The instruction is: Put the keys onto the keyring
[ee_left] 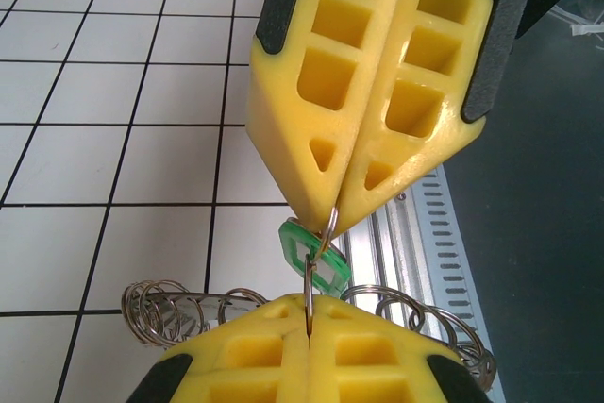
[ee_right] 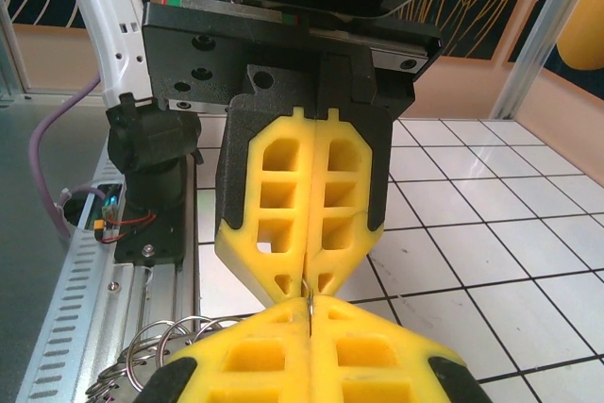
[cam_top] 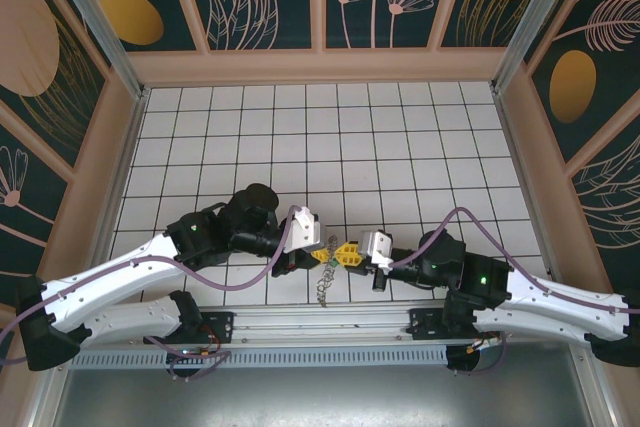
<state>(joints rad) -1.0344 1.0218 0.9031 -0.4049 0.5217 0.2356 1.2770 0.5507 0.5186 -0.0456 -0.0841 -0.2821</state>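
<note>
My two grippers meet tip to tip near the table's front edge. The left gripper (cam_top: 334, 251) (ee_left: 310, 303) and the right gripper (cam_top: 353, 253) (ee_right: 310, 309) are both shut on one thin silvery ring of the keyring (ee_left: 319, 266) (ee_right: 309, 299), edge-on between their yellow fingers. The small light-green key (ee_left: 321, 269) (cam_top: 321, 256) hangs at that ring, which seems to pass through the key's hole. The rest of the keyring's linked rings (ee_left: 168, 309) (ee_right: 156, 348) (cam_top: 322, 285) sags below the fingers. The key is hidden in the right wrist view.
The slotted metal rail (cam_top: 300, 327) along the front edge lies just under the hanging rings. White tiled floor (cam_top: 330, 147) stretches away to the patterned walls. Purple cables (cam_top: 470, 219) loop over both arms.
</note>
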